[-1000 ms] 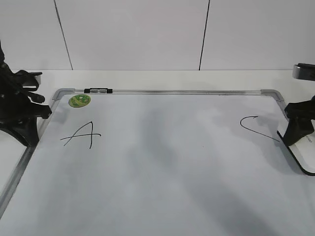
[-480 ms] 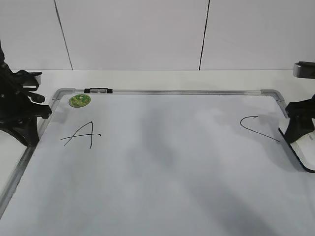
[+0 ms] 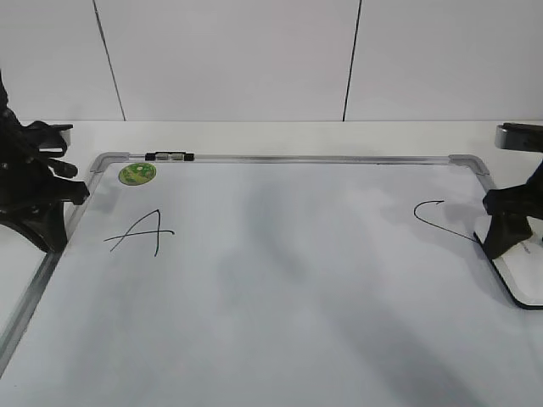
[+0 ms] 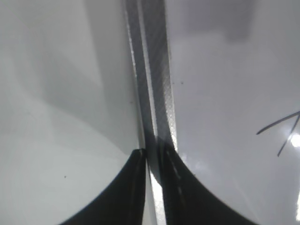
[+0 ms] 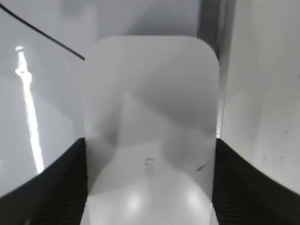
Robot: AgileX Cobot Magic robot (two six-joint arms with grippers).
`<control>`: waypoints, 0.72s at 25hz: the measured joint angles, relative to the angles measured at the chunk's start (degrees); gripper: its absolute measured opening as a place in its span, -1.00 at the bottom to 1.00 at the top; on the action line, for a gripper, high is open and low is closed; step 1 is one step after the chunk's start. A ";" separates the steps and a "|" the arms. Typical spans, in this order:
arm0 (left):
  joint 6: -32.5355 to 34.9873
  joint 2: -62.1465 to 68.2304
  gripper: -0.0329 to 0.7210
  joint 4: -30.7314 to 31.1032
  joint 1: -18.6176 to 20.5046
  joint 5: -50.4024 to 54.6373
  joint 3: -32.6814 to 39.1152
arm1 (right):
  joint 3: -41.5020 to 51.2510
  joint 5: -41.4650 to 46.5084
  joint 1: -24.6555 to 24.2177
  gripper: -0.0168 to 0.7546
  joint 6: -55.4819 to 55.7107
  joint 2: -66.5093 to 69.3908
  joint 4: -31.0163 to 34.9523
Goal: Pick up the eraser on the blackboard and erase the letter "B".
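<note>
The blackboard is a white board with a silver frame, lying flat. It bears a slanted "A" and a hooked "C". No letter "B" shows; between them I see only faint grey smudges. My right gripper is shut on the white eraser at the board's right edge. In the right wrist view the eraser fills the space between the jaws. My left gripper is shut on the board's left frame, holding it.
A small round green magnet sits at the board's far left corner, with a black clip on the top frame beside it. The board lies on a white table with a white panelled wall behind it.
My right gripper with the eraser has shifted slightly left and down at the board's right edge. The left arm has not moved.
</note>
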 joint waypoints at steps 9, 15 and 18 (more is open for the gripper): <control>0.00 0.00 -0.67 0.00 0.00 0.00 0.00 | 0.00 0.86 0.00 0.61 0.89 0.48 0.11; 0.00 0.00 -0.67 0.00 0.00 0.00 0.00 | -0.40 3.60 0.00 0.68 1.02 0.53 0.11; 0.00 0.00 -0.67 0.00 0.00 0.00 0.00 | -2.06 6.39 0.00 0.68 1.02 0.53 -0.09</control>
